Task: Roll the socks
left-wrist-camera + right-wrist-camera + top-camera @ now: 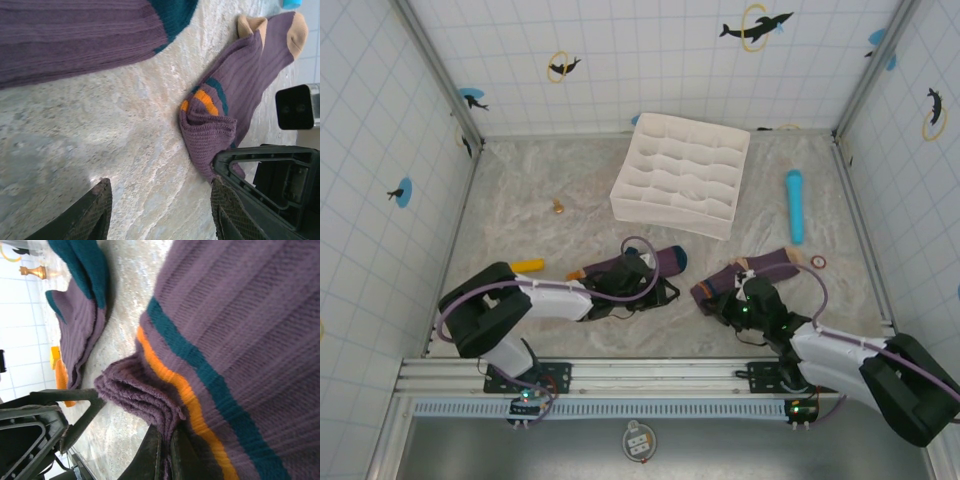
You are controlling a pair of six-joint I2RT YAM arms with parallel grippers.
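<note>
In the overhead view, left of centre, a small yellow-orange piece (528, 265) lies on the pale marbled table (520, 190), with a little brown turned-wood piece (558, 207) above it. Just right of these, at mid-frame, lies the purple ribbed sock with the dark teal heel (630, 268), its orange cuff pointing left. The left gripper (161, 200) sits by this sock's lower edge. In its wrist view the fingers stand apart with bare table between them — gaping, holding nothing — and the sock runs across the top of the frame.

Above centre sits a white fabric box of square compartments (682, 175). Right of centre, apart from the first sock, lies the purple ribbed sock with the tan heel and orange-and-teal striped cuff (760, 268). The right gripper (166, 440) is at its lower-left end, fingers drawn tight on the folded cuff edge. Further right a light blue cylinder (794, 205) lies lengthwise up the frame. A small red ring (818, 262) lies just beside the sock's tan end.
</note>
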